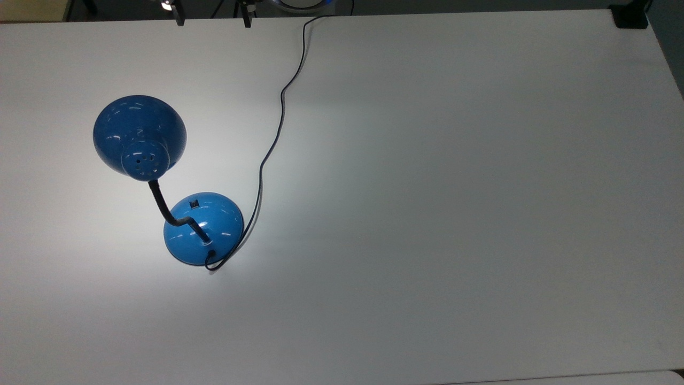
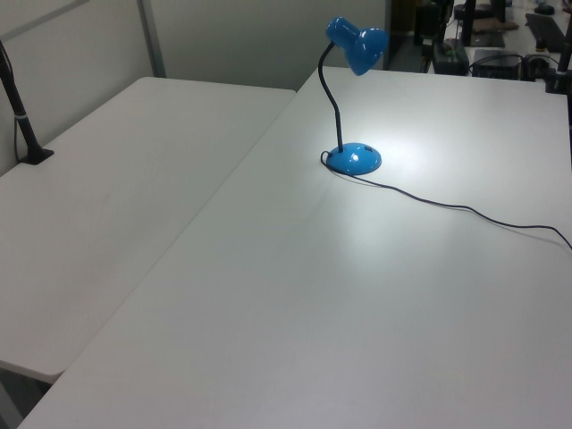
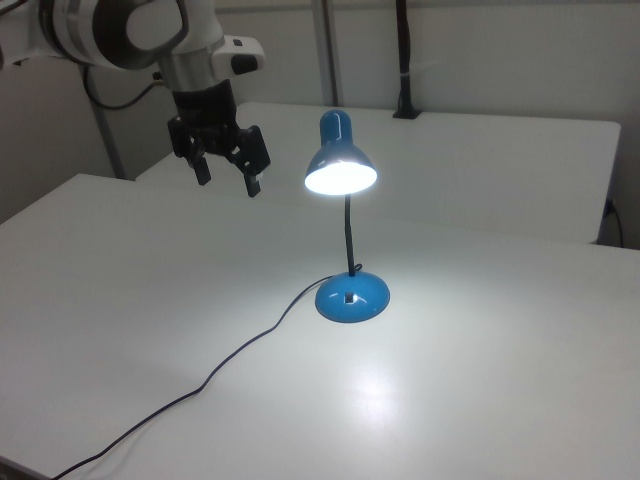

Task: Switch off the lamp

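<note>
Top view: the lamp (image 1: pixel 203 229) stands on the white table (image 1: pixel 454 214), glossy dome shade toward the top view's upper left; its cord (image 1: pixel 278 133) runs to the far edge.

Left view: gooseneck upright, base (image 2: pixel 354 159) round.

Right view: shade lit (facing down); gripper (image 3: pixel 227 174) fingers spread, well apart from the lamp.
</note>
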Available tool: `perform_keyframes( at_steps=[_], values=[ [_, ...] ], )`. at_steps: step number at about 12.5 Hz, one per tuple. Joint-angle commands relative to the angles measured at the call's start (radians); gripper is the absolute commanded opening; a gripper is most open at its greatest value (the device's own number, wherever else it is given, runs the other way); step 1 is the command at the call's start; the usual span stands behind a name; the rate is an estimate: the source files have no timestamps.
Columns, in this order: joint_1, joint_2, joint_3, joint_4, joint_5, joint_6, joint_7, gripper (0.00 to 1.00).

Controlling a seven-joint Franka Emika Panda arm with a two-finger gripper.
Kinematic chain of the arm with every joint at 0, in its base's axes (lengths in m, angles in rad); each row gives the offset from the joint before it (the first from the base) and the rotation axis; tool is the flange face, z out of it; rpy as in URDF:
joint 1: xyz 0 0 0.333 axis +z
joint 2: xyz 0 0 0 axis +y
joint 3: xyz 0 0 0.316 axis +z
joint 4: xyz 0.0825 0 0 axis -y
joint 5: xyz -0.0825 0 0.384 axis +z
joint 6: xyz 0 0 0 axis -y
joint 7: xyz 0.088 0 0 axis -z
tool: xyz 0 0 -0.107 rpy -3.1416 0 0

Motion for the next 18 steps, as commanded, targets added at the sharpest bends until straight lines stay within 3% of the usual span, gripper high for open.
perform_keyframes(
  at_steps=[1,10,12,16,18],
  values=[
    [0.022,-0.014,-0.013,-0.022,-0.011,0.018,0.017,1.0],
    [0.012,-0.017,-0.013,-0.019,-0.011,0.007,0.001,1.0],
    [0.007,-0.017,-0.013,-0.022,-0.016,-0.008,-0.083,1.0],
    [-0.042,0.003,-0.013,-0.051,-0.028,-0.005,-0.42,1.0],
    [-0.062,0.024,-0.013,-0.083,-0.038,0.039,-0.488,1.0]
  ],
)
